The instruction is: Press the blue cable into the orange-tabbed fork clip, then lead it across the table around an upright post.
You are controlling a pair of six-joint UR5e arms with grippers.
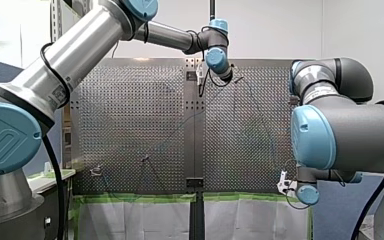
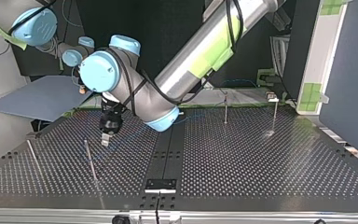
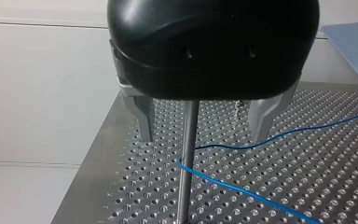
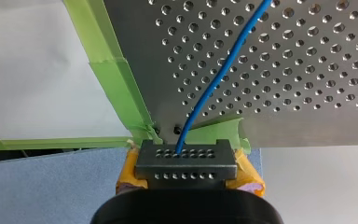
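My left gripper [image 3: 203,137] is black with metal fingers [image 3: 144,119] and stands open low over the perforated table [image 3: 307,186]. A thin upright post [image 3: 186,154] shows between its fingers, just ahead. The blue cable [image 3: 242,192] bends around that post and runs off across the plate. In the top view this gripper [image 2: 105,140] hangs beside the post [image 2: 89,161] at the left. My right gripper [image 4: 186,161], with yellow pads [image 4: 126,175], is shut on the blue cable [image 4: 221,70] at the table's taped corner. I cannot make out the orange-tabbed clip.
More thin posts stand on the table [image 2: 261,163]: one at the top view's far left [image 2: 32,158] and two at the back right [image 2: 225,109]. Green tape [image 4: 116,74] lines the table's edge by my right gripper [image 1: 283,184]. A blue-grey sheet [image 2: 37,98] lies off the table.
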